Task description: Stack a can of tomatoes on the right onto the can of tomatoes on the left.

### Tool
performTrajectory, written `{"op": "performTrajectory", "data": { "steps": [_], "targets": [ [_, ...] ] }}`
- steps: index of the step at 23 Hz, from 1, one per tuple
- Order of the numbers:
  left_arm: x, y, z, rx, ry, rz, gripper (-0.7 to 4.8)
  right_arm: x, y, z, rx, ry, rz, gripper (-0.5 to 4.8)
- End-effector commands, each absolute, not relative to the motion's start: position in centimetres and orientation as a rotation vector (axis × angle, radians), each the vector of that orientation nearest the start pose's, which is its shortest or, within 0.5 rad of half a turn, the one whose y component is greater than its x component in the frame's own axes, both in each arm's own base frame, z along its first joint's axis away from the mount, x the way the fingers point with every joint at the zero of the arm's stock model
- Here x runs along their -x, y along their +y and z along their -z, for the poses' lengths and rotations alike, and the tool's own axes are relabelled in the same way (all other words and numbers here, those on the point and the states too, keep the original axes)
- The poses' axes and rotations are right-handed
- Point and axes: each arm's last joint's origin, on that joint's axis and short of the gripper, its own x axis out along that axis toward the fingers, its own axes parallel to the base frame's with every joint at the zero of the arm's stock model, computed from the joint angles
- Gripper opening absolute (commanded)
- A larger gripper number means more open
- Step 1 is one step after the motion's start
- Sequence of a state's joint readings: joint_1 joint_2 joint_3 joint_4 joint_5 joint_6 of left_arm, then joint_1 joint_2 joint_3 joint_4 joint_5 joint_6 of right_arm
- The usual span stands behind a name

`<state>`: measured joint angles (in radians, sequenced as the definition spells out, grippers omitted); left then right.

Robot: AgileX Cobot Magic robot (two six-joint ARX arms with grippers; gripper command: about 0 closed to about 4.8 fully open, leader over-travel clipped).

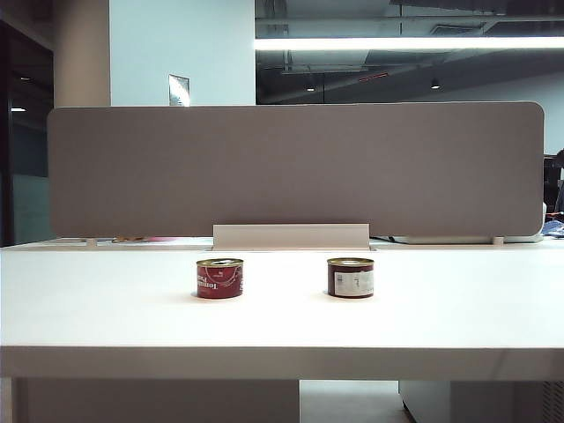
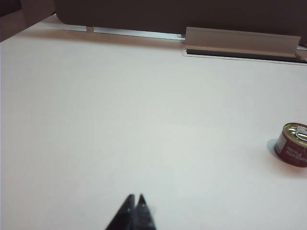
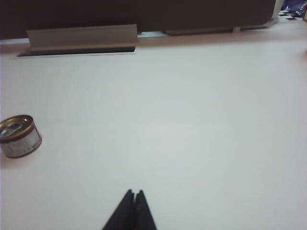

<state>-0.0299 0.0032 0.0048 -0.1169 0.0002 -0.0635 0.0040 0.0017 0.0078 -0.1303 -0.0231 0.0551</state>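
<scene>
Both our pincers sit low at the near edge of the bench, each with its tips pressed together and nothing between them: the left pincer over bare white surface, the right pincer likewise, neither one showing in the exterior view. We judge that nothing of the task is done yet. The right can stands upright on the bench, apart from the left can, with bare surface between them, and no lift has begun. All of it is left: reach, grasp, carry across, set down on top.

The right can is short and round, with a dark red wall, a pale paper label facing us and a gold lid with a pull ring; our right wrist view shows it off to one side. The left can is the same shape, its red label showing white lettering that appears inverted. Behind them a grey divider panel closes the back of the bench.
</scene>
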Motion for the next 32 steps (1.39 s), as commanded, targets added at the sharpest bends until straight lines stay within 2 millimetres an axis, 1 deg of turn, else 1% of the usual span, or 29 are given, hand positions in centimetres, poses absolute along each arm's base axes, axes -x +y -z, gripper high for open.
{"op": "performTrajectory", "data": {
  "steps": [1,3,5,7,16,20,26,30,32],
  "targets": [
    [-9.7,-0.3,-15.6,0.058,0.107,0.03,-0.06,-9.7,0.2,-15.7,-0.057,0.1,-0.037,-0.01],
    [-9.7,-0.3,-15.6,0.059,0.107,0.03,-0.06,-9.7,0.3,-15.8,-0.091,0.087,-0.089,-0.01],
    [-9.7,-0.3,-15.6,0.058,0.106,0.03,-0.06,-9.7,0.5,-16.4,-0.158,0.037,-0.166,-0.01],
    [-9.7,-0.3,-15.6,0.058,0.106,0.03,-0.06,-9.6,0.6,-17.2,-0.181,-0.034,-0.214,-0.02],
    [-9.7,-0.3,-15.6,0.059,0.106,0.03,-0.06,-8.5,0.6,-20.5,-0.178,-0.027,-0.213,-0.02],
    [-9.7,-0.3,-15.6,0.059,0.106,0.03,-0.06,-8.5,0.6,-21.8,-0.179,-0.02,-0.213,-0.02],
    [-9.7,-0.3,-15.6,0.059,0.106,0.03,-0.06,-10.0,0.6,-23.8,-0.187,0.071,-0.206,-0.02],
    [-9.7,-0.3,-15.6,0.059,0.106,0.03,-0.06,-12.2,0.8,-25.3,-0.193,0.172,-0.229,-0.01],
    [-9.7,-0.3,-15.6,0.059,0.106,0.03,-0.06,-13.8,1.1,-26.0,-0.165,0.233,-0.276,-0.01]
  ]
}}
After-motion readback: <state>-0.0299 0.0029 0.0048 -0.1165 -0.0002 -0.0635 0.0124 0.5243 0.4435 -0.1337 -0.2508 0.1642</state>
